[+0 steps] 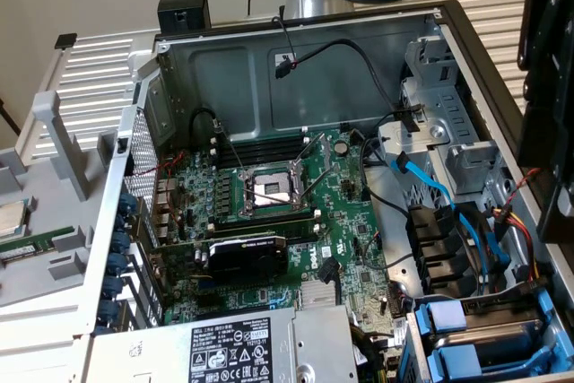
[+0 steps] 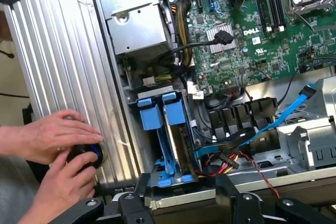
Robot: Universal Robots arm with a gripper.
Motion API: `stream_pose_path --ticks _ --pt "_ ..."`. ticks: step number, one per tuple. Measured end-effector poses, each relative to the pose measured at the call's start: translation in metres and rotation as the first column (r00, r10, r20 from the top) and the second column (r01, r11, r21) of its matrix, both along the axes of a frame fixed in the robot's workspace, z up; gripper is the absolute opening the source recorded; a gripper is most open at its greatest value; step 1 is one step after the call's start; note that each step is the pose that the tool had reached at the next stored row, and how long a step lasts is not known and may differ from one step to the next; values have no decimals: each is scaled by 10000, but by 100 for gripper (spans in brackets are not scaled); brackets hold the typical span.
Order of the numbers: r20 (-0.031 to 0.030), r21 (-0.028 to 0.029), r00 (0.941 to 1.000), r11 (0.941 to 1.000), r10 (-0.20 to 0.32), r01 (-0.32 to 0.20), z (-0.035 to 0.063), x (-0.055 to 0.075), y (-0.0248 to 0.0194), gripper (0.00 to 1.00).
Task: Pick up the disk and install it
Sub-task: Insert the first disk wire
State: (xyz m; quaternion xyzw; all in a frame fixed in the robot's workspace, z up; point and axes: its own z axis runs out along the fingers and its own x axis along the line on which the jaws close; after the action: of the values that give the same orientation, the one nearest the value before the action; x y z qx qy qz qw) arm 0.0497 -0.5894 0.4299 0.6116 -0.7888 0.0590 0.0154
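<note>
We see the gripper (image 2: 184, 196) with its jaws spread wide and nothing between them. The disk (image 1: 504, 334) shows as a grey metal slab in blue rails, seated in the drive cage (image 2: 157, 174) at the near corner of the case on the exterior view's right. In the wrist view the cage's end sits just beyond the gap between the fingers, closer to one of them. We cannot tell whether they touch. Two blue tabs (image 2: 163, 115) stand side by side at the cage's far end.

A blue data cable (image 2: 286, 113) and a bundle of red, yellow and black wires (image 2: 227, 160) run just beside the cage, with a row of black clips (image 2: 241, 116) beyond them. A person's hands (image 2: 58, 137) rest on a black knob (image 2: 86, 156) on the ribbed table (image 2: 58, 51).

The green motherboard (image 2: 247, 45) reads "DELL" in white. The power supply (image 1: 233, 352) carries a black label with print too small for us to read.
</note>
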Motion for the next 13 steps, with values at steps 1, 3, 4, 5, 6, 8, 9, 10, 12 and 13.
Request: stream_pose_path --ticks 1,3,4,5,6,8,9,10,12,13 --pt "-1 0 10000 10000 1 -1 0 0 0 61" --pt "-2 -1 10000 10000 1 -1 0 0 0 61" --pt "-2 -1 10000 10000 1 -1 0 0 0 61" --pt "1 -1 10000 10000 32 -32 0 1 -1 61" --pt "2 0 9999 9999 163 -163 0 1 -2 61" --pt "3 -1 9986 9986 527 -527 0 1 -1 61" --pt "3 -2 9975 9975 706 -706 1 0 -1 61" --pt "3 0 9961 9961 886 -886 0 1 -1 61" --pt "4 0 9922 9922 1249 -1249 0 1 -1 61" --pt "4 -1 9896 9896 1437 -1437 0 1 -1 61"
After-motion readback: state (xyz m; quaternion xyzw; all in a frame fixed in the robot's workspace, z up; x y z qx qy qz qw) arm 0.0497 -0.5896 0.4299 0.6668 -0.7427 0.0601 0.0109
